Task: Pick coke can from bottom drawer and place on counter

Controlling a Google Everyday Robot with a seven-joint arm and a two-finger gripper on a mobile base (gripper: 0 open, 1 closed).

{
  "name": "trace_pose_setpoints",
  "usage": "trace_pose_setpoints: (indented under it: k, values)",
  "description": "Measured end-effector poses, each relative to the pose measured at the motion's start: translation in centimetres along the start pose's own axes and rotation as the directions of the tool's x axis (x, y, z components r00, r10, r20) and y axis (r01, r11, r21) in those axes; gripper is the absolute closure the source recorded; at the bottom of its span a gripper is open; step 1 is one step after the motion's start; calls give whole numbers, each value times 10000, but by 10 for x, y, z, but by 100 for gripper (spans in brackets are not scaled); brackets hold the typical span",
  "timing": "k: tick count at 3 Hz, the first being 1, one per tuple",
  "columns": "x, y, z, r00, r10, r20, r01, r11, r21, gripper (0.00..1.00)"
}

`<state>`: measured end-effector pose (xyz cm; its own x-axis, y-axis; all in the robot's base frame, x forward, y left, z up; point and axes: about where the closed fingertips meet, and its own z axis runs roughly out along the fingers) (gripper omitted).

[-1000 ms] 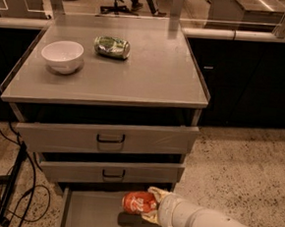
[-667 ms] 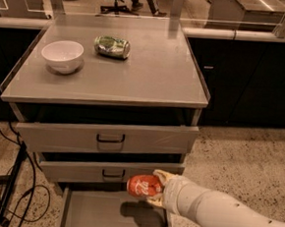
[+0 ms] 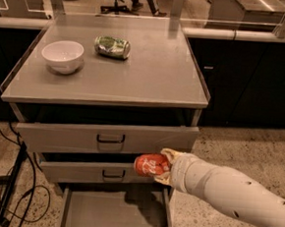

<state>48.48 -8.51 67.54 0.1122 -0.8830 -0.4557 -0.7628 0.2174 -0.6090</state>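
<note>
Low at five o'clock from the counter's middle, the hand (image 3: 164, 166) pinches the coke can (image 3: 148, 165) sideways by one end. It holds the can in the air before the middle drawer (image 3: 79, 171), above the open bottom drawer (image 3: 112, 214) and clear of its floor. The step now, as I judge it, is a lift toward twelve o'clock: the can should pass outside the top drawer (image 3: 61, 137) and the lip of the counter (image 3: 155, 77) before swinging inward. The white bowl (image 3: 63, 56) sits at ten o'clock and the green can (image 3: 112, 47) at eleven, so the bare near-right surface suits best. Held sideways, the can may roll once released.
</note>
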Motion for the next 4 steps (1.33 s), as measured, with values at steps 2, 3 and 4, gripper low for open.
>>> trace_pose_setpoints:
  k: [2, 3, 4]
  values:
    - [-15, -21, -8, 9998, 90, 194, -94, 9998, 175, 100]
    - [-34, -53, -31, 9996, -236, 168, 223, 9971, 731, 100]
    - [-50, -73, -51, 9993, -242, 274, 211, 9940, 1072, 100]
